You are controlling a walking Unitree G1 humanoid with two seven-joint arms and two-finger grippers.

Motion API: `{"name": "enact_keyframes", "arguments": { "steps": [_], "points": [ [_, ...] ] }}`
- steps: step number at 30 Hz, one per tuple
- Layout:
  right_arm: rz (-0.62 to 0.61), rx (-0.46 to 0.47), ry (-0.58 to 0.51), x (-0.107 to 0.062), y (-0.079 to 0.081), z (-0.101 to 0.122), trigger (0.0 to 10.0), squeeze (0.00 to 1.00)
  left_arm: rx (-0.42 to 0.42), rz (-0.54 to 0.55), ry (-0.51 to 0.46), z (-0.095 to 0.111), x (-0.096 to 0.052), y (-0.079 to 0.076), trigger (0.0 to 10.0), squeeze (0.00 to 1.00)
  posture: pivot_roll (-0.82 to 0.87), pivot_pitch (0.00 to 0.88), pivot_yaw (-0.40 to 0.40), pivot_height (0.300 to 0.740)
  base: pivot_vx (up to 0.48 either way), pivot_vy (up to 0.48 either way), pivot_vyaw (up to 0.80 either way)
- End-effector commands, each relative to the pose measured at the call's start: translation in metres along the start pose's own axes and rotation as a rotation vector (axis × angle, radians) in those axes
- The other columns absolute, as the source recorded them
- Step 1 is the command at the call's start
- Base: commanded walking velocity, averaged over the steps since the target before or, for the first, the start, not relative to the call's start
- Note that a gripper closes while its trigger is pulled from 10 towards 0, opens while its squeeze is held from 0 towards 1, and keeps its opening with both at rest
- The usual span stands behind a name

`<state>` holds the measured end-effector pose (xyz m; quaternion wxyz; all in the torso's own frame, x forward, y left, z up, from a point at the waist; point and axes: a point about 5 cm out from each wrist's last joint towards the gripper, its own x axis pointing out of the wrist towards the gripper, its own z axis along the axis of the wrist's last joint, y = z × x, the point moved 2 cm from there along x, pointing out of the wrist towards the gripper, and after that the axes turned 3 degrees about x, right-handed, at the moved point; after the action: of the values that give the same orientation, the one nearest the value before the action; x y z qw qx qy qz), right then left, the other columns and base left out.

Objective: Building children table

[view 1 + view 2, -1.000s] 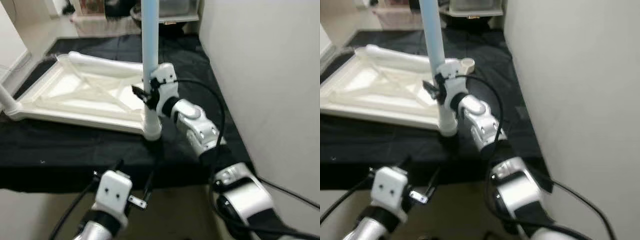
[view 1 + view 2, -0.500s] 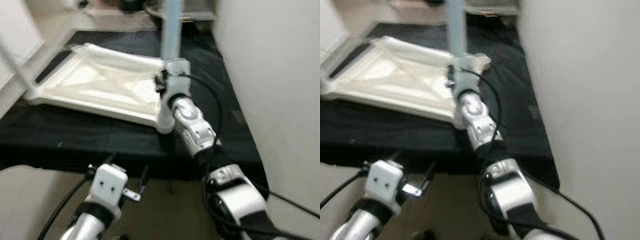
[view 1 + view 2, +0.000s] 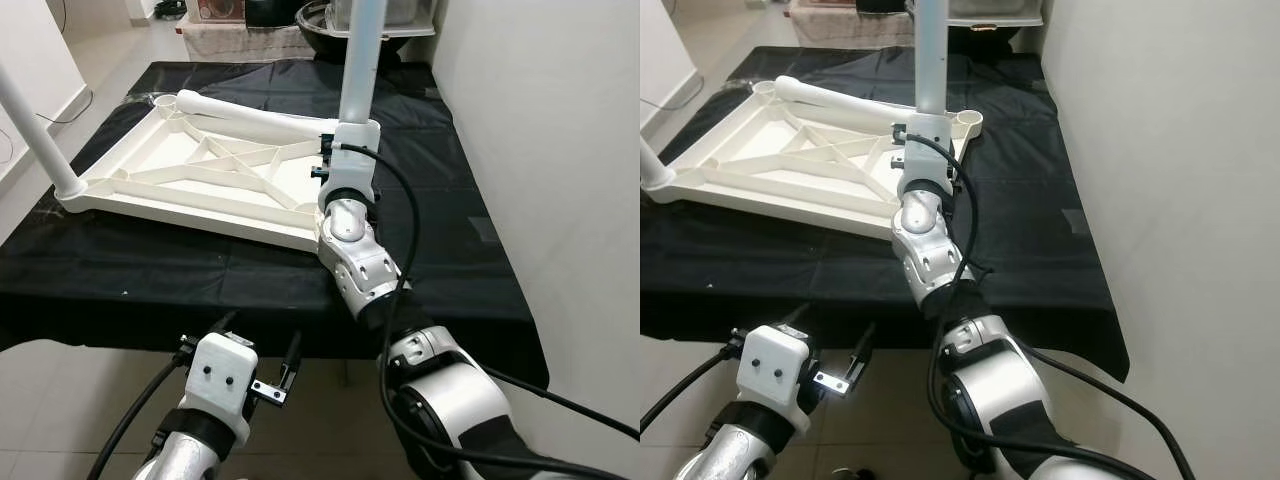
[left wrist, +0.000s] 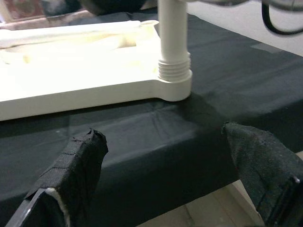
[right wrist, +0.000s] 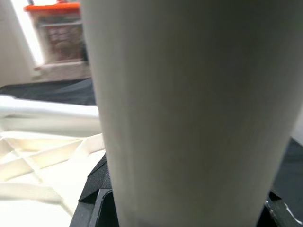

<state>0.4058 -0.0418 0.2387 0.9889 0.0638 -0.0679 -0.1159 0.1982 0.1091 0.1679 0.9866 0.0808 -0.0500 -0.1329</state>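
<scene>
White plastic tabletop (image 3: pixel 190 180) lies upside down on the black cloth (image 3: pixel 150 280), ribbed underside up. One leg (image 3: pixel 357 70) stands upright in the near right corner socket (image 4: pixel 174 85). Another upright leg (image 3: pixel 35 135) is at the near left corner. A third leg (image 3: pixel 250 118) lies loose along the tabletop's far edge. The far right socket (image 3: pixel 967 120) looks open, with no leg in it.

My right gripper (image 3: pixel 345 140) is up against the upright leg just above the socket. In the right wrist view the leg sits close between my two black fingers (image 5: pixel 97 182), one on each side, so I judge them closed around it. Actual pad contact is not clear.

My left gripper (image 3: pixel 835 375) hangs low in front of the cloth edge. Its fingers (image 4: pixel 78 163) are spread wide and hold nothing.

Handling, my judgement: the legs are hollow, smooth, stiff plastic tubes. They should be light but slippery, and they may spin in a pinch. The leg has a ribbed collar at its base and probably twists in. Best hold is low on the tube, near the collar, so the leg does not lever or tilt. The tabletop is light and could slide on the cloth, so the left gripper may need to brace the rim.
</scene>
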Motion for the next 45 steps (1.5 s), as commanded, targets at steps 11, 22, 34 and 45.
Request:
{"name": "enact_keyframes", "arguments": {
  "steps": [11,22,34,45],
  "points": [
    [-0.444,0.071,0.302,-0.024,-0.022,-0.058,10.0,0.00,-0.008,-0.020,0.015,-0.004,0.001,-0.004,10.0,0.00,0.05,0.179,-0.004,0.740,0.000,0.000,0.00],
    [-0.417,0.089,0.275,-0.021,-0.012,-0.048,10.0,0.00,-0.012,-0.029,0.012,-0.004,0.001,-0.007,10.0,0.00,0.05,0.169,-0.007,0.740,0.000,0.000,0.00],
    [-0.447,0.074,0.205,-0.015,-0.006,-0.023,10.0,0.00,-0.012,-0.025,0.010,-0.005,0.003,-0.006,10.0,0.00,0.05,0.174,-0.010,0.740,0.000,0.000,0.00],
    [-0.423,0.091,0.226,-0.017,-0.003,-0.031,10.0,0.04,-0.012,-0.021,0.012,-0.006,0.002,-0.006,10.0,0.00,0.05,0.174,-0.010,0.740,0.000,0.000,0.00]
  ]
}}
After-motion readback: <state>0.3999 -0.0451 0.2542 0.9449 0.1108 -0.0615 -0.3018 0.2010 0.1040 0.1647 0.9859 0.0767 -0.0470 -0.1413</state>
